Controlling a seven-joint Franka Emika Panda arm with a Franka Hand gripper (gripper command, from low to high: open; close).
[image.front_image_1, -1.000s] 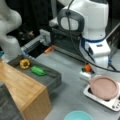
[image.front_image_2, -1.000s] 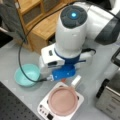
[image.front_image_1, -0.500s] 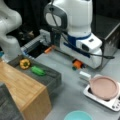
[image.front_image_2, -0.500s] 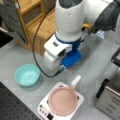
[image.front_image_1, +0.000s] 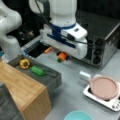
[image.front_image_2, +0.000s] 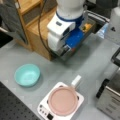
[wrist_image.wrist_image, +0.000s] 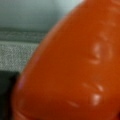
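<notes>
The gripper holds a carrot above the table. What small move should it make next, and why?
Probably keep the carrot raised and carry it sideways. The gripper holds it in the air above the grey table, and its orange skin fills the wrist view. The grey tray with the yellow pepper and green vegetable lies close below.

Probably lab: perforated optical bench (image.front_image_2: 10, 105).

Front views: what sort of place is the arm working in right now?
Probably a mock kitchen on a lab bench. A pink pan sits on a small white cooktop, a steel oven-like box stands behind, and toy vegetables lie in a grey tray. The gripper holds an orange carrot above the table.
</notes>
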